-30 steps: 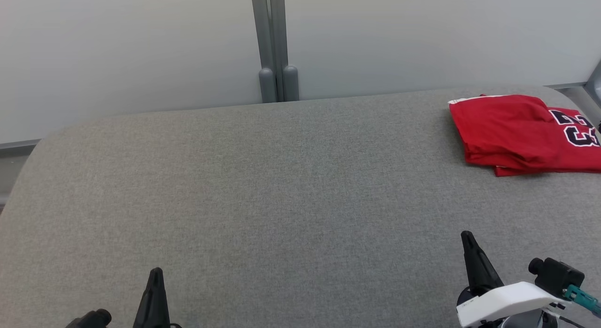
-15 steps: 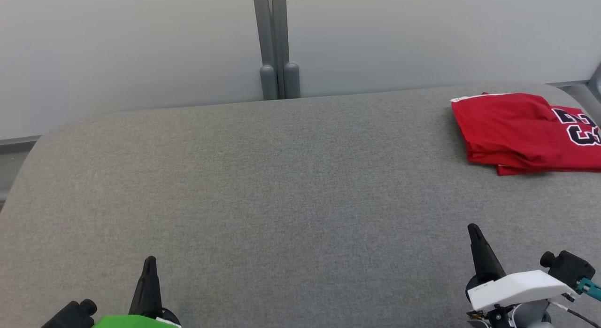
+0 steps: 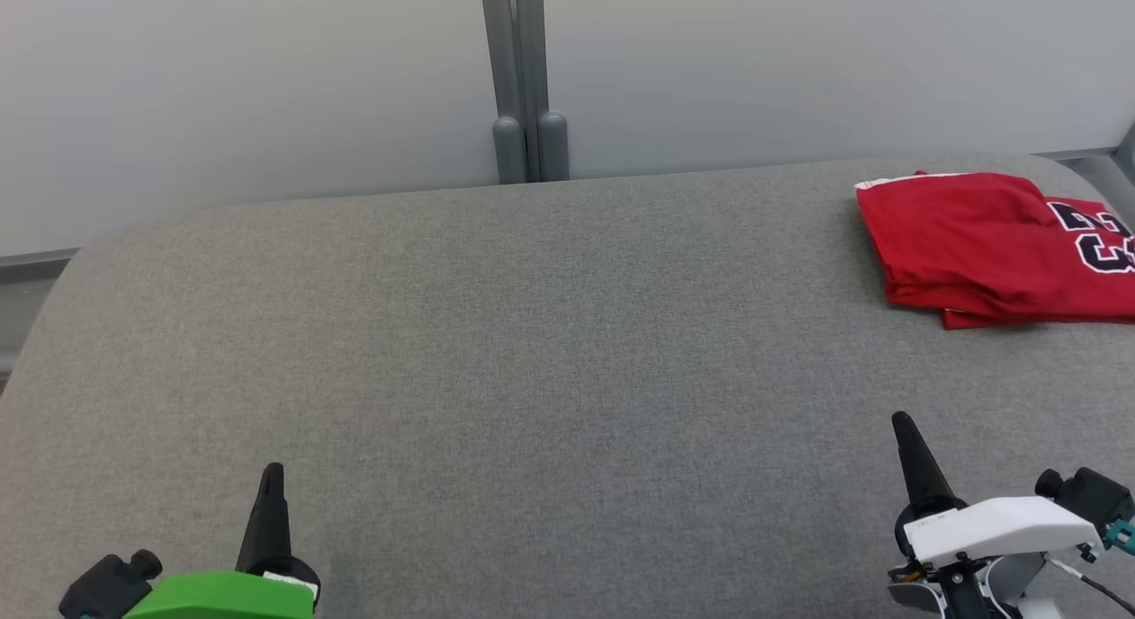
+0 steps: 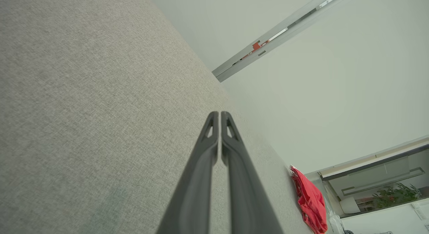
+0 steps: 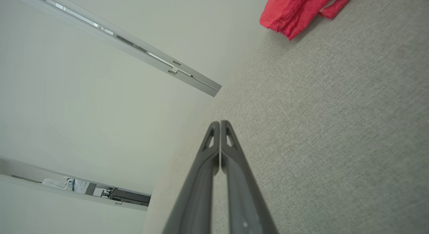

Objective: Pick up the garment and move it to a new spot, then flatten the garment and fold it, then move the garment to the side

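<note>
Our left end effector and right end effector sit clenched, empty, well apart from the folded garment; we judge it set aside.

Your left gripper and right gripper sit low at either side, fingers pressed together, holding nothing, tips pointing forward

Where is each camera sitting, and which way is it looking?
Head view: on the robot's head, looking forward and down at the grey padded surface and red garment; left gripper and right gripper show, shut.
Left wrist view: on that wrist, looking along the left gripper toward the wall.
Right wrist view: on that wrist, looking along the right gripper.
Shared: every view shows the red garment.
</note>
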Robot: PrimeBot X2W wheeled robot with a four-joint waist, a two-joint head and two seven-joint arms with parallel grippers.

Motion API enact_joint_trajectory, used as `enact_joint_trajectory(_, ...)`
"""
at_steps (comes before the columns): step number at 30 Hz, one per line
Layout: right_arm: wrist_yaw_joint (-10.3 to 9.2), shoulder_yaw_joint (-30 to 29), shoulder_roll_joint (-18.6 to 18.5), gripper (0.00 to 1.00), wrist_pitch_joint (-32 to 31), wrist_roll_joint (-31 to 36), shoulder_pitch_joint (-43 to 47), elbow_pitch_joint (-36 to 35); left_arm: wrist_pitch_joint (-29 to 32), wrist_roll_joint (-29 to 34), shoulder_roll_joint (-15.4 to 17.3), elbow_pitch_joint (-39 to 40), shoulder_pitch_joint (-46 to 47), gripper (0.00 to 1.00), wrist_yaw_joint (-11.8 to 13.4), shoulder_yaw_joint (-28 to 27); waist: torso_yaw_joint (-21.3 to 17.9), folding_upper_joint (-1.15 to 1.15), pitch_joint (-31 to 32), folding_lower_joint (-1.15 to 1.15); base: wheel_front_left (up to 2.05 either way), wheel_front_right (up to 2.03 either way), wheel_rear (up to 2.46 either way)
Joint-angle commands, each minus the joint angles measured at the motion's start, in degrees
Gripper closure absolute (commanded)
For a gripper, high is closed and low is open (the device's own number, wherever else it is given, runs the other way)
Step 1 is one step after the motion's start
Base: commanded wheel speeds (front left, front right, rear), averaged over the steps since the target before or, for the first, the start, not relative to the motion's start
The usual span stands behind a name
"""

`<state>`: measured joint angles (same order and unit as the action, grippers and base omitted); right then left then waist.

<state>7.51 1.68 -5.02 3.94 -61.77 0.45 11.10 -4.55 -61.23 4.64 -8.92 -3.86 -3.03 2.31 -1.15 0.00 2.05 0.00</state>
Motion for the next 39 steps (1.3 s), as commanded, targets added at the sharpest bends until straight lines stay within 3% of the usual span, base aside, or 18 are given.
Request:
enact_joint_trajectory(1,-0.01,-0.4,-0.2,1.00,-0.4,-1.7,-1.6,-0.3,0.5,-1.8,0.6,0.2,1.6,1.00,-0.5,-0.4,0.0,0.00,0.0,0.00,0.00,0.00,0.00)
enact_joint_trajectory(39,-0.01,-4.2,0.4,1.00,-5.9,-21.7,-5.0,1.7,6.0,-22.5,0.4,-3.2,7.4,1.00,-3.2,-4.2,0.7,0.00,-1.3,0.00,0.00,0.00,0.00)
